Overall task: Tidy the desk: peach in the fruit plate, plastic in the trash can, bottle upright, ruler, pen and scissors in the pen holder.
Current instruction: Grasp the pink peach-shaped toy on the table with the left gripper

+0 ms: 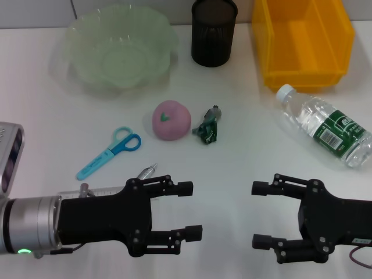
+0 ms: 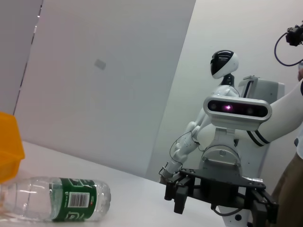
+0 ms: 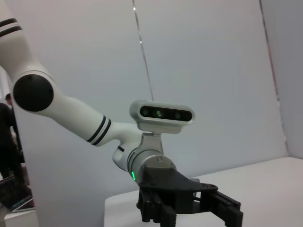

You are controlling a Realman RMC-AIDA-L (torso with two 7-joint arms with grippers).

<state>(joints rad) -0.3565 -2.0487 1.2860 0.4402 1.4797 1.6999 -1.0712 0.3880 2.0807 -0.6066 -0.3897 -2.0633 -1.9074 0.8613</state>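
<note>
Left hand [image 1: 193, 210]: low over the near left part of the table [image 1: 244, 145], fingers spread, released, grasping nothing. It is also seen in the right wrist view [image 3: 222, 208], again spread.
Right hand [image 1: 260, 214]: low over the near right part of the table, fingers spread, released, grasping nothing. The left wrist view shows it [image 2: 176, 196] to the right of the bottle.
Peach [image 1: 171, 120]: on the table near the centre, in front of the plate, not in it.
Plate [image 1: 119, 49]: pale green, wavy rim, far left.
Plastic [image 1: 208, 125]: small crumpled green piece, just beside the peach on its right.
Bin [image 1: 302, 40]: yellow, far right corner.
Bottle [image 1: 325, 126]: clear with a green label, lying on its side at the right, white cap toward the bin. The left wrist view shows it [image 2: 57, 198] lying flat as well.
Holder [image 1: 214, 32]: black mesh cup, far centre, between plate and bin.
Scissors [image 1: 109, 152]: blue, flat on the table, left of the peach.
Pen [image 1: 147, 171]: tip shows just beyond the left hand; the rest is hidden.
Ruler [image 1: 99, 190]: clear strip partly hidden by the left arm.
</note>
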